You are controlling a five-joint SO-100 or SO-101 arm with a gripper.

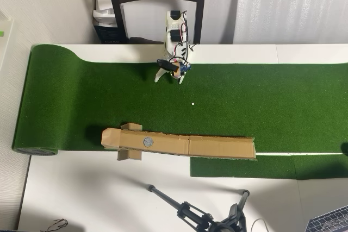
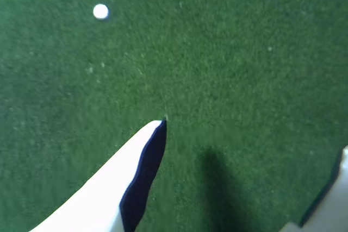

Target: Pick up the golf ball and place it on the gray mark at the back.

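Overhead view: arm folded low at the top edge of the green mat (image 1: 65,96), gripper (image 1: 168,79) pointed down at the turf, fingers spread wide with nothing between them, as confirmed in the wrist view (image 2: 253,134). The golf ball is seen in both views: a tiny white dot (image 1: 192,103) toward mid-mat, with a gray mark (image 1: 147,142) on the cardboard channel (image 1: 217,146) along the bottom edge.
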